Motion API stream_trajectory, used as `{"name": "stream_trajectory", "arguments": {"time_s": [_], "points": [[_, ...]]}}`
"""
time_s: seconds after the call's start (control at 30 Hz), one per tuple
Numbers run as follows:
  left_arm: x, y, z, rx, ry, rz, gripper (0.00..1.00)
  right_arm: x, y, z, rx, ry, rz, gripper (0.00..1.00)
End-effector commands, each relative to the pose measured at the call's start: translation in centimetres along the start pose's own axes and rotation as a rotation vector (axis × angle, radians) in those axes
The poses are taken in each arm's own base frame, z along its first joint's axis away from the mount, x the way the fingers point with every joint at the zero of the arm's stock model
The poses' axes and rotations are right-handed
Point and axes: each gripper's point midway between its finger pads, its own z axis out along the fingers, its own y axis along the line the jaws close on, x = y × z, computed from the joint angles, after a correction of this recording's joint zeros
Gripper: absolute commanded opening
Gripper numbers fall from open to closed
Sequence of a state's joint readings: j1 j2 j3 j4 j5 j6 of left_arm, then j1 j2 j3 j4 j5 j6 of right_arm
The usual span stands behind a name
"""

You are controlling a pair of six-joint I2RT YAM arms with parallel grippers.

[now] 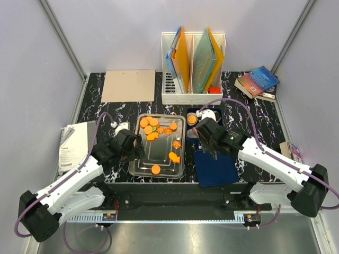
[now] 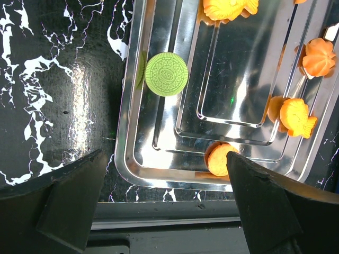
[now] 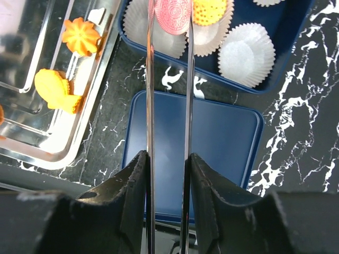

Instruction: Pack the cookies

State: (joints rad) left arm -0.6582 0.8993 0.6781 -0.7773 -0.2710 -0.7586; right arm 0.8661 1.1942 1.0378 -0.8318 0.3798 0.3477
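Orange cookies [image 1: 153,127] lie scattered in a steel tray [image 1: 139,166]. In the left wrist view a green round cookie [image 2: 166,74] and an orange round cookie [image 2: 220,159] lie near the tray's [image 2: 132,174] near corner. My left gripper [image 2: 165,159] is open and empty above that corner. My right gripper [image 3: 167,159] is shut on metal tongs [image 3: 150,106]. The tongs' tips pinch a pink round cookie [image 3: 172,15] over a blue box [image 3: 286,32] lined with white paper cups [image 3: 247,50]. One cup holds an orange cookie [image 3: 211,10].
The blue box lid [image 1: 217,169] lies flat right of the tray. A white file holder [image 1: 193,63], stacked books [image 1: 258,82] and a cardboard sheet [image 1: 128,84] stand at the back. A paper booklet [image 1: 74,145] lies at the left.
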Motion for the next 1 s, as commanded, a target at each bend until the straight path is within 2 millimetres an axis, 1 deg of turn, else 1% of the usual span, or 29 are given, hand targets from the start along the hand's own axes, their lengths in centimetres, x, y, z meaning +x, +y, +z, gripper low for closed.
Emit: {"name": "stream_trajectory", "arguments": {"time_s": [0.0,0.07,0.23,0.3,0.33,0.43,0.57,0.67,0.77,0.83,0.87,0.9,0.97], "points": [[-1.2,-0.4,-0.3,-0.002,-0.040,-0.010,0.99,-1.4,1.1,0.2,-0.055,-0.040,0.009,0.40],[-1.2,-0.4,-0.2,-0.004,-0.039,-0.010,0.99,-1.3,1.5,0.3,-0.067,-0.036,0.009,0.40],[-1.2,-0.4,-0.2,-0.004,-0.040,-0.009,0.99,-1.2,1.5,0.7,-0.060,-0.029,0.004,0.41],[-1.2,-0.3,-0.2,-0.006,-0.039,-0.010,0.99,-1.3,1.5,0.6,-0.058,-0.033,0.004,0.43],[-1.2,-0.3,-0.2,-0.005,-0.039,-0.009,0.99,-1.4,1.5,0.7,-0.058,-0.033,0.005,0.47],[-1.2,-0.4,-0.2,-0.004,-0.040,-0.009,0.99,-1.5,1.4,0.6,-0.055,-0.035,0.007,0.53],[-1.2,-0.3,-0.3,-0.004,-0.041,-0.011,0.99,-2.0,1.3,0.3,-0.055,-0.052,0.012,0.56],[-1.2,-0.3,-0.3,-0.003,-0.042,-0.011,0.99,-2.9,1.0,-0.6,-0.051,-0.080,0.018,0.56],[-1.2,-0.4,-0.3,0.001,-0.044,-0.013,0.99,-4.1,-0.4,-1.9,-0.003,-0.125,0.018,0.56],[-1.2,-0.4,-0.3,0.002,-0.044,-0.011,0.99,-4.6,-1.2,-2.8,0.017,-0.147,0.023,0.56],[-1.2,-0.4,-0.3,0.001,-0.044,-0.013,0.99,-4.9,-2.1,-3.1,0.041,-0.159,0.034,0.54],[-1.2,-0.4,-0.4,0.002,-0.044,-0.011,0.99,-5.1,-2.7,-3.5,0.051,-0.172,0.046,0.53],[-1.3,-0.5,-0.4,0.006,-0.044,-0.013,0.99,-4.9,-4.0,-3.6,0.087,-0.168,0.064,0.51]]}}
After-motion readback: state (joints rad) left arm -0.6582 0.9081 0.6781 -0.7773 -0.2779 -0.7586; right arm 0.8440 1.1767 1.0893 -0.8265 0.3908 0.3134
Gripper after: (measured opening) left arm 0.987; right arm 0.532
